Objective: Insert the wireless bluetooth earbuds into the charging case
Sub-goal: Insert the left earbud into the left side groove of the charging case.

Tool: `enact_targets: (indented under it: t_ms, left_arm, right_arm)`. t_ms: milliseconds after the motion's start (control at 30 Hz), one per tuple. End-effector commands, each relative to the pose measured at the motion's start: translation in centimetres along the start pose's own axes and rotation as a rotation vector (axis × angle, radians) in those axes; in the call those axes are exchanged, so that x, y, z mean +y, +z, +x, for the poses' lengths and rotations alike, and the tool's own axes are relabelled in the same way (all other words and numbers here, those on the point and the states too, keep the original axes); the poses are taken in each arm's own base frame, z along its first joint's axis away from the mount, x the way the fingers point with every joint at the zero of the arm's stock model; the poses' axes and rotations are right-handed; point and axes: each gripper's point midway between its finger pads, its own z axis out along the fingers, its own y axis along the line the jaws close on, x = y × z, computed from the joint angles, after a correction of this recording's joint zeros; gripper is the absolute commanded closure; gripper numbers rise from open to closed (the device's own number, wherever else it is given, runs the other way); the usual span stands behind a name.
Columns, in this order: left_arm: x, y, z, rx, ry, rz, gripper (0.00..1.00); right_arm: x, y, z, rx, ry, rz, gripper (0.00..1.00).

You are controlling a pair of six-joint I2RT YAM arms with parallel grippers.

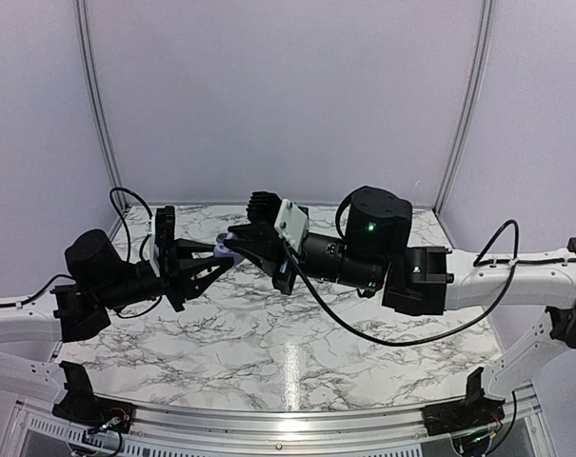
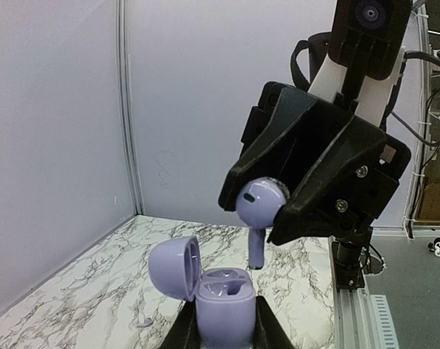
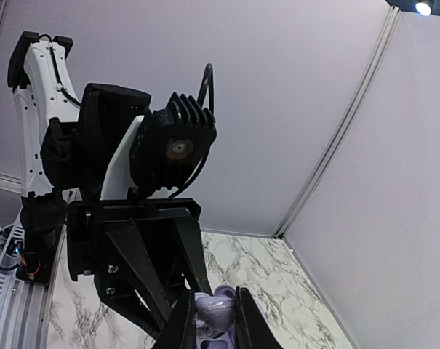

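Observation:
My left gripper (image 2: pixel 225 327) is shut on a pale lilac charging case (image 2: pixel 224 305), held upright in the air with its lid (image 2: pixel 173 267) open to the left. My right gripper (image 3: pixel 209 320) is shut on a pale lilac earbud (image 2: pixel 260 211), its stem pointing down just above the case's right well. Both wells look empty. In the top view the two grippers meet above the table, with the case (image 1: pixel 227 238) between them. The right wrist view shows the earbud (image 3: pixel 215 314) between its fingers, with the case just below.
A small lilac piece (image 2: pixel 145 321) lies on the marble table (image 1: pixel 268 343) left of the case. White walls enclose the back and sides. A metal rail (image 2: pixel 350 305) runs along the table's edge.

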Motion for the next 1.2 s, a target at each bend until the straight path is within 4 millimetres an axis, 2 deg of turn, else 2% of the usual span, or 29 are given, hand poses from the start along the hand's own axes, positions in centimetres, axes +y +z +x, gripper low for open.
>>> enact_targets:
  t_ms: [0, 700, 867, 967, 1167]
  left_arm:
    - [-0.4, 0.3, -2.5, -0.071, 0.019, 0.02, 1.0]
    - [0.0, 0.1, -3.4, -0.101, 0.024, -0.013, 1.0]
    - [0.2, 0.1, -3.6, -0.113, -0.009, -0.022, 1.0]
    - [0.3, 0.1, -3.8, -0.121, -0.013, -0.024, 1.0]
    - [0.2, 0.0, -4.1, -0.131, -0.012, -0.019, 1.0]
  right_arm:
    - [-1.0, 0.3, -1.7, -0.033, 0.002, 0.04, 0.94]
    - [-0.5, 0.8, -0.6, 0.0, 0.001, 0.023, 0.94]
    - [-0.1, 1.1, -0.5, 0.002, 0.019, -0.003, 0.88]
    - [0.0, 1.3, -0.4, 0.01, 0.026, -0.008, 0.77]
    - [0.2, 1.6, -0.3, 0.015, 0.03, -0.019, 0.69]
